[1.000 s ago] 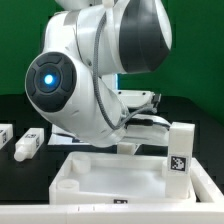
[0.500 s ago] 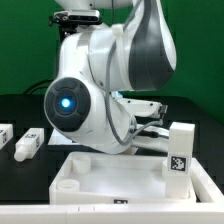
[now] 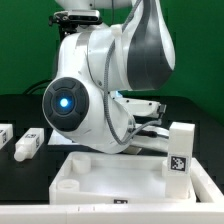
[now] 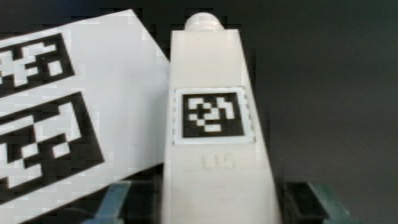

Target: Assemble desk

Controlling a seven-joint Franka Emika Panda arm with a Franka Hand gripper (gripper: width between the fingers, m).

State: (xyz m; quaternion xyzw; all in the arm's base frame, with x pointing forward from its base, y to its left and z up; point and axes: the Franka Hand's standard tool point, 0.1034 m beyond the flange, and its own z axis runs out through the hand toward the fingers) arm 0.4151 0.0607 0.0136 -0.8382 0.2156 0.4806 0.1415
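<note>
Backdrop: one green wall behind one black worktop (image 3: 20,165).

- Arm (image 3: 110,80): one, white and grey. It fills the middle of the exterior view and blocks my sight of its own pincer there.
- Panel (image 3: 100,197): one, white and rimmed, lying flat at the front of the worktop.
- Legs in the exterior view: four, one just peeking out under the arm.
  - The upright leg (image 3: 180,150) stands on the panel's corner at the exterior view's right, with its tag facing the camera.
  - The edge leg (image 3: 4,134) lies flat at the exterior view's left, cut off by the frame.
  - The near leg (image 3: 28,143) lies flat just beside the edge leg.
- Legs in the wrist view: one. The gripped leg (image 4: 214,120) lies on the worktop, and I count one tag on its face.
- Pincer (image 4: 214,205): one. Its two dark fingers (image 4: 125,200) sit against either side of the gripped leg, clamped on it as far as I can see.
- Marker board (image 4: 80,110): one, flat just beside the gripped leg, with two tags partly in view.
</note>
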